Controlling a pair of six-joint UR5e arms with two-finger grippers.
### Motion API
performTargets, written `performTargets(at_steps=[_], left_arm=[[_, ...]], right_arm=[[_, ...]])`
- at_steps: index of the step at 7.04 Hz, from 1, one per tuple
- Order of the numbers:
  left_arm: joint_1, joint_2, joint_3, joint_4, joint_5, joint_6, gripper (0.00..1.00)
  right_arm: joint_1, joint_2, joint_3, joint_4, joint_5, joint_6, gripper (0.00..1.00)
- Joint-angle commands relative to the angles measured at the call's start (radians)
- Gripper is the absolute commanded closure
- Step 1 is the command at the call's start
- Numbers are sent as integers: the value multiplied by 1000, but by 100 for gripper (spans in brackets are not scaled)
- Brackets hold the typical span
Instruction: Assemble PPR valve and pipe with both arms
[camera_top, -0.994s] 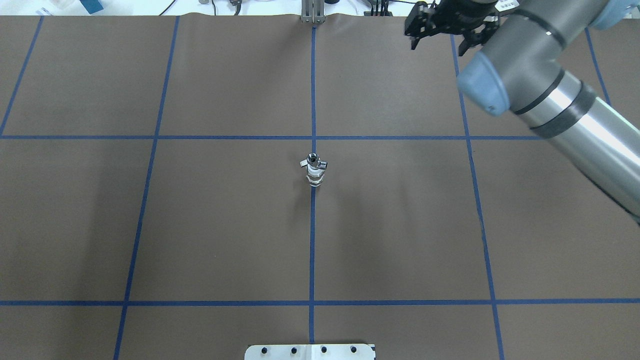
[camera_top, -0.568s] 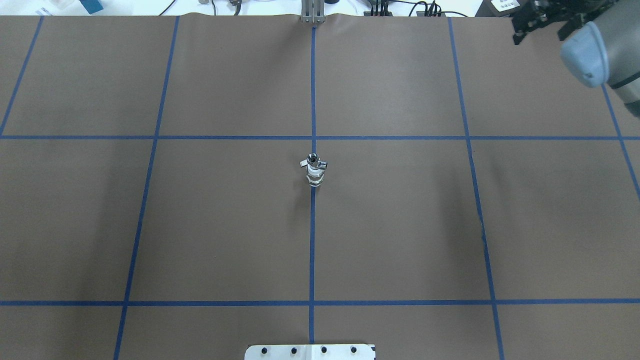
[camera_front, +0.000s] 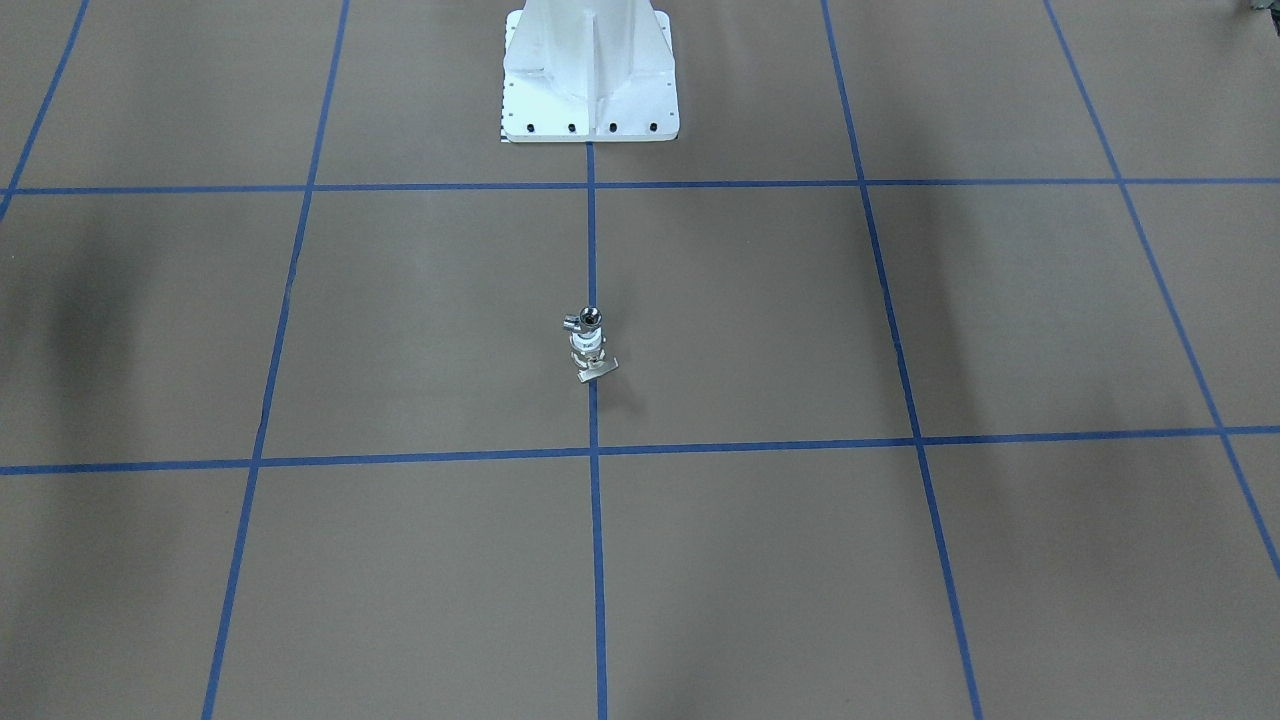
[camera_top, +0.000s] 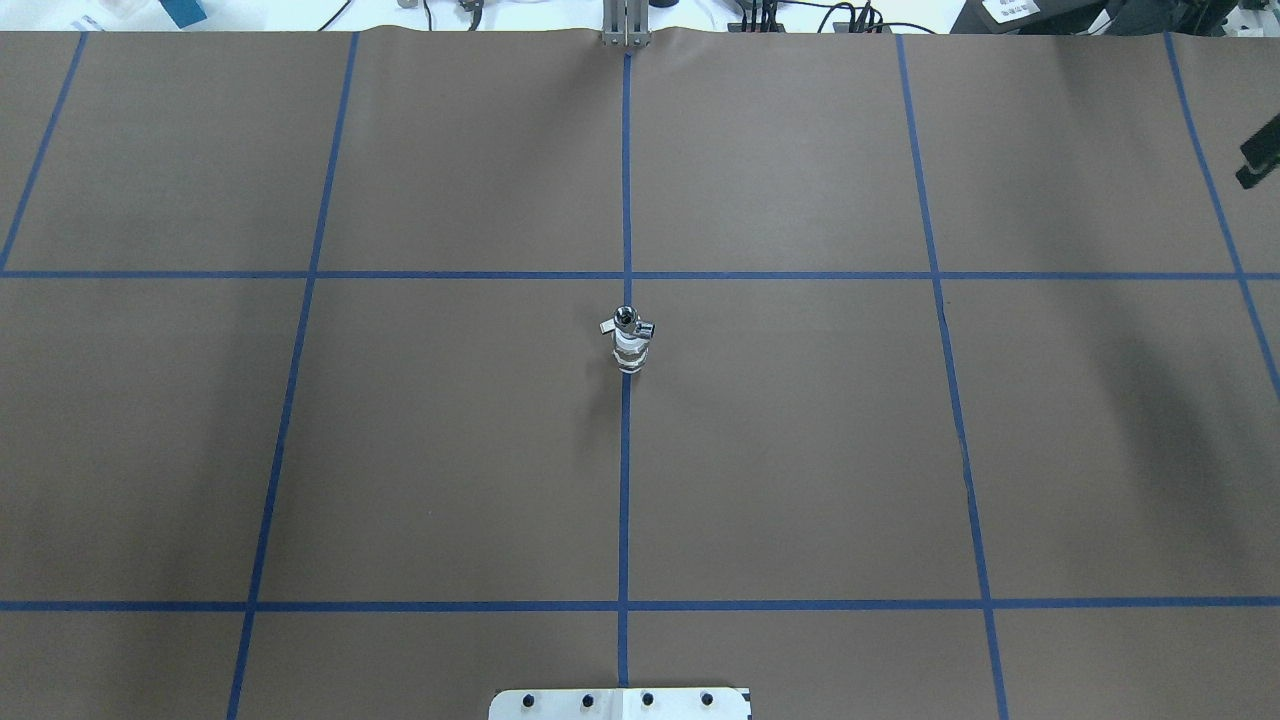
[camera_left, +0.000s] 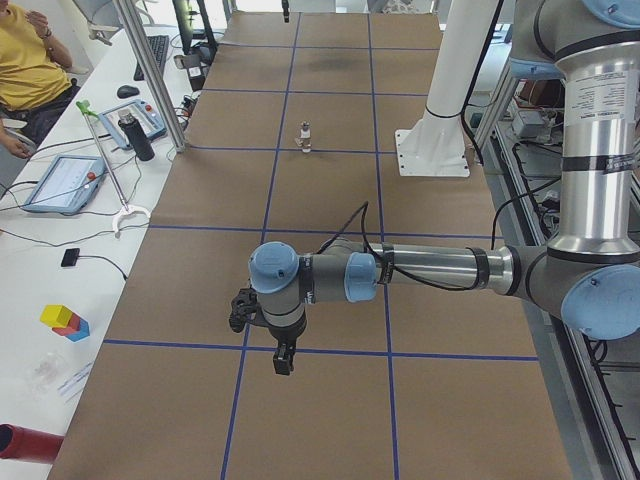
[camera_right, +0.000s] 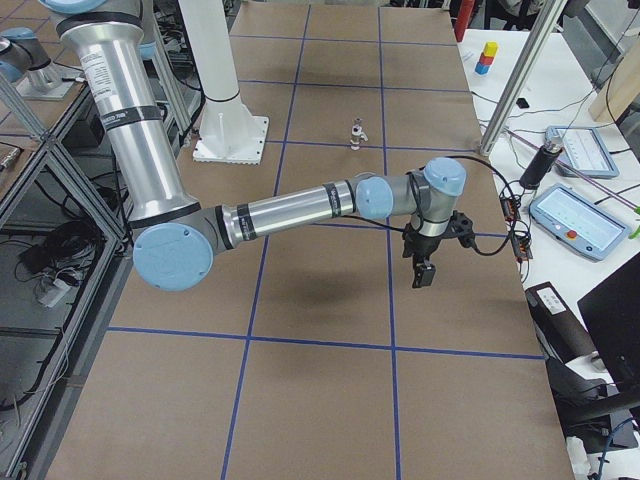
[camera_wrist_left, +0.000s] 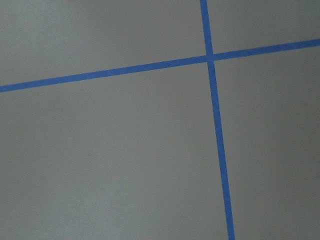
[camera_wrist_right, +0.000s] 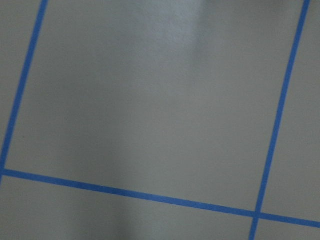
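Overhead exterior view barely catches the robot, so I'm going left to right off the side cameras. The left gripper hangs above the table's left end with its fingers pointing down. Nothing visibly in it, but I can't tell how wide the jaws are from that angle. The part it cares about is well off to its right.

Dead centre, on the middle line of the blue tape grid, the PPR valve stands upright with the pipe on top. The long axis is vertical and small bits stick out left and right. It's too small to say how snug the joint is.

Well apart again, over the right end, the right gripper hangs fingers-down. Its opening is unreadable too, and it looks empty. The right gripper looks nearer imo.

I'd guess the assembly is done. The surface is a flat brown mat, open on every side of the part. Only the white pedestal sits at the near edge.
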Motion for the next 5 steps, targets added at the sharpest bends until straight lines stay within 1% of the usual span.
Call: performTargets(at_steps=[1,2,3,4,5], left_arm=[[2,1,1,-33,-3,7,0],[0,3,4,-79,-3,7,0],[2,4,6,-90,-3,7,0],[2,7,4,-91,-4,7,0],[2,16,1,-92,-4,7,0]], right_arm=[[94,-179,1,171,8,-79,0],[137,-198,9,195,33,-81,0],[151,-223,30,195,33,-74,0],[160,-223,43,174,31,-71,0],[160,-231,38,172,19,-72,0]])
